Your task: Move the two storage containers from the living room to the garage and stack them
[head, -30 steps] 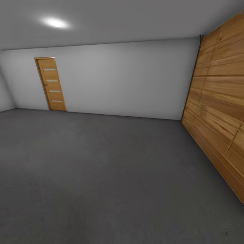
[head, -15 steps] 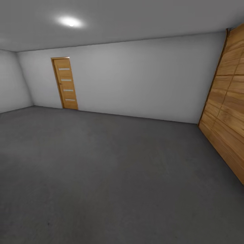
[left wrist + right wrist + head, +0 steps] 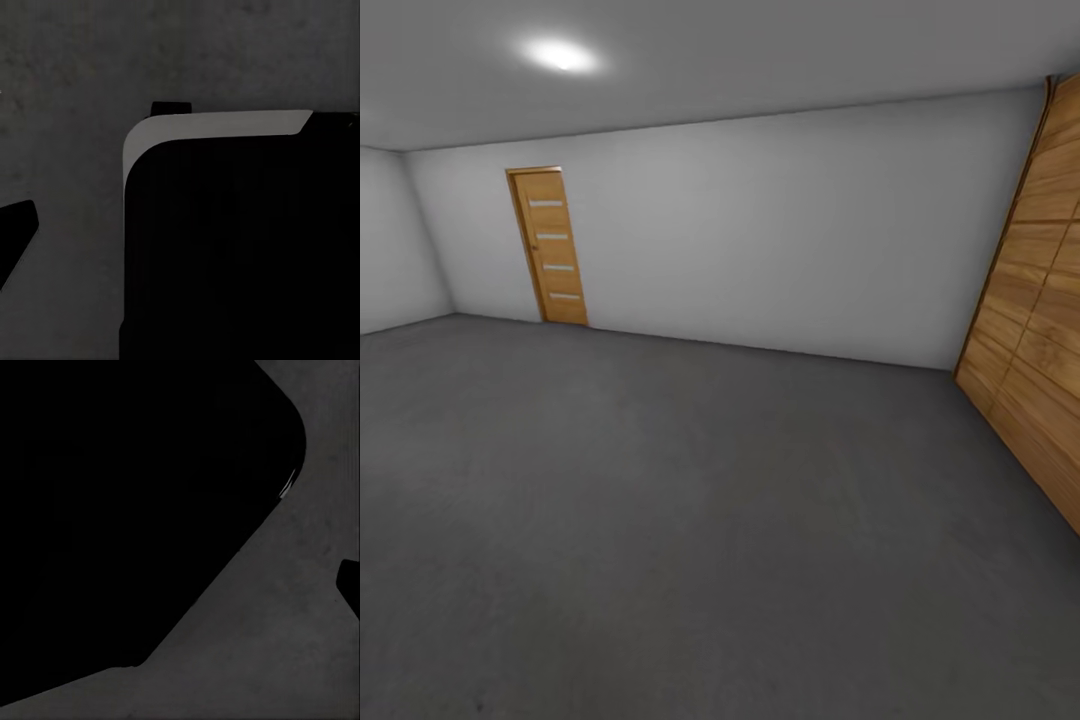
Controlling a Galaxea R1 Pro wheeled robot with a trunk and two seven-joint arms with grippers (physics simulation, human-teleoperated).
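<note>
The garage takes up the head view: dark grey floor [image 3: 690, 520] running out wide, a pale back wall [image 3: 780, 230] beyond it, a plank garage door [image 3: 1035, 330] along the right, a narrow wooden door [image 3: 550, 245] in the far left of the back wall, a ceiling light [image 3: 560, 55] above.

The containers show in none of these pictures, so where they are cannot be told from here. The robot is in the room where they must end up, with nothing orange-red on the concrete ahead.

Both wrist views look down on the same rough grey floor past a large black rounded mass, probably the robot's own base or body, though the render is too dark to be sure. A small dark tip at the edge of each wrist view may be a finger; whether either set of jaws is open, closed or gripping anything cannot be told.

The step in hand looks like travel. To do it well, drive steadily, keep the arms tucked, stay well off the plank door and walls, and turn the base until a container or the way out to the living room comes into the head view before committing to a path.
</note>
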